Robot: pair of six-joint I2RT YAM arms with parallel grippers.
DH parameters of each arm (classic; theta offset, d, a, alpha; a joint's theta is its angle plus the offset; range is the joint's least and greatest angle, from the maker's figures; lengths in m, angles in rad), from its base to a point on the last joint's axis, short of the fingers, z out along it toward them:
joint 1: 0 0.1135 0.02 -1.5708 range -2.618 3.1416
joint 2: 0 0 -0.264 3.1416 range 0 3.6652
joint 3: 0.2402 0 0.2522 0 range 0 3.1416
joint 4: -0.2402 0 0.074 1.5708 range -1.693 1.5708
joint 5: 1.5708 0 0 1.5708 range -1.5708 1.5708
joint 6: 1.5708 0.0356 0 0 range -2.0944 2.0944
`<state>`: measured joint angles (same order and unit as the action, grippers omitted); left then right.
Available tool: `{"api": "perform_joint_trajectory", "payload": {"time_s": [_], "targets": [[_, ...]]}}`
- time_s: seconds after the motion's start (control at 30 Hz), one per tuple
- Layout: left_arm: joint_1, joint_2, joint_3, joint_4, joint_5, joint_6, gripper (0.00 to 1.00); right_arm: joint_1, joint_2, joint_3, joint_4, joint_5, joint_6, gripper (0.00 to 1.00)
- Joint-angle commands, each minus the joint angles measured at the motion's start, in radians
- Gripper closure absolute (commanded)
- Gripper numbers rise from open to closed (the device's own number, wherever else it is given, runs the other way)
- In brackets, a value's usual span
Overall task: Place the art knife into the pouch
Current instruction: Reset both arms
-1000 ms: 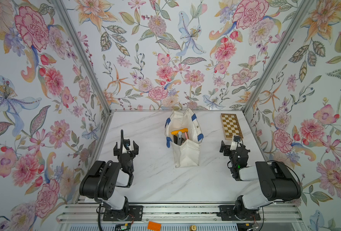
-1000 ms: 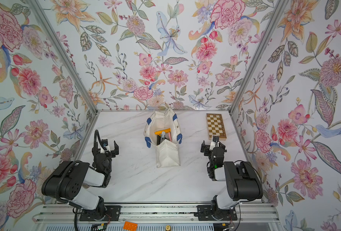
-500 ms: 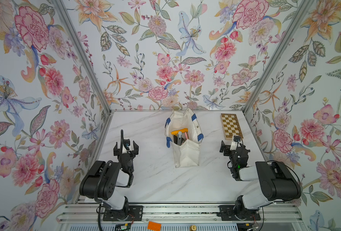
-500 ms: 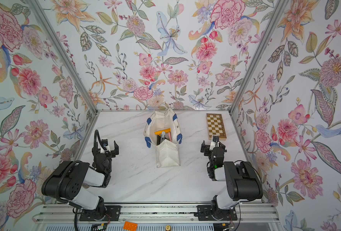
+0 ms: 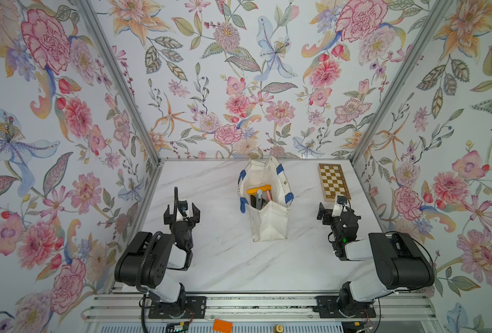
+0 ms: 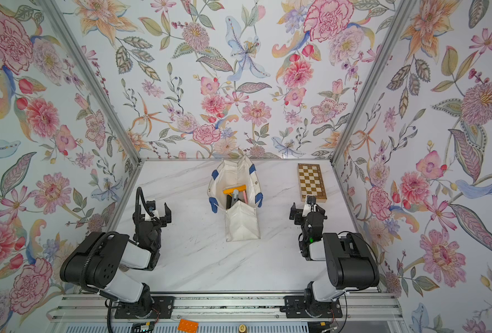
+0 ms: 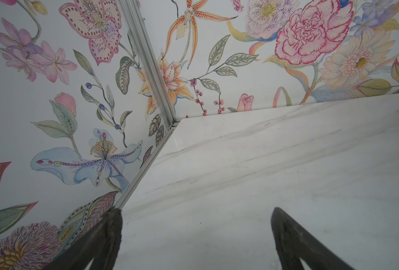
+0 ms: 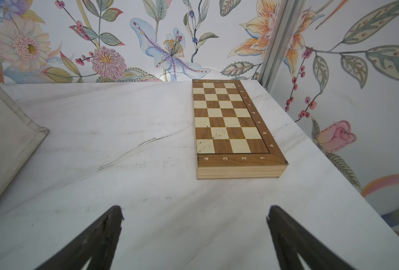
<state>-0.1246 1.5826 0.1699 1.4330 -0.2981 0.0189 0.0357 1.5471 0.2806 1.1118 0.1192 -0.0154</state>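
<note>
Marble table (image 5: pixel 224 259); pouch (image 5: pixel 269 223) upright between left gripper (image 5: pixel 182 212) and right gripper (image 5: pixel 330 209), the right nearer — both spread, empty; yellow tool (image 5: pixel 258 190), perhaps the knife, lies crosswise inside.

The chessboard (image 5: pixel 333 181) lies right of the pouch (image 5: pixel 270 225).

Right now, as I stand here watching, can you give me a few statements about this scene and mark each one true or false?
1. The pouch sits near the middle of the table with a yellow item inside. True.
2. The left pincer grips the pouch. False: it is open, empty and well apart from the pouch.
3. The chessboard lies flat near the far right corner. True.
4. The right pincer is shut on the chessboard. False: it is open and stops short of the board.
5. Chess pieces stand on the chessboard. False: its squares are bare.
</note>
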Motion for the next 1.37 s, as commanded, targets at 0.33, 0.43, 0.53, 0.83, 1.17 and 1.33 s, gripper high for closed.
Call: {"api": "perform_joint_trajectory", "payload": {"time_s": [0.33, 0.43, 0.53, 0.83, 1.17, 1.33], "targets": [[-0.005, 0.005, -0.003, 0.053, 0.002, 0.012, 0.01, -0.002, 0.001, 0.011, -0.001, -0.007, -0.009, 0.01], [-0.006, 0.006, -0.004, 0.053, 0.001, 0.012, 0.00, -0.002, 0.001, 0.010, -0.001, -0.007, -0.009, 0.01], [-0.005, 0.006, -0.004, 0.053, 0.001, 0.012, 0.01, -0.002, 0.001, 0.011, -0.001, -0.007, -0.009, 0.01], [-0.005, 0.007, -0.006, 0.055, 0.001, 0.012, 0.01, -0.002, 0.000, 0.011, 0.000, -0.007, -0.009, 0.01], [-0.005, 0.007, -0.003, 0.051, 0.001, 0.012, 0.01, -0.002, 0.000, 0.010, -0.001, -0.007, -0.009, 0.01], [-0.005, 0.005, 0.000, 0.045, 0.001, 0.010, 0.01, -0.002, 0.001, 0.011, -0.001, -0.007, -0.009, 0.01]]}}
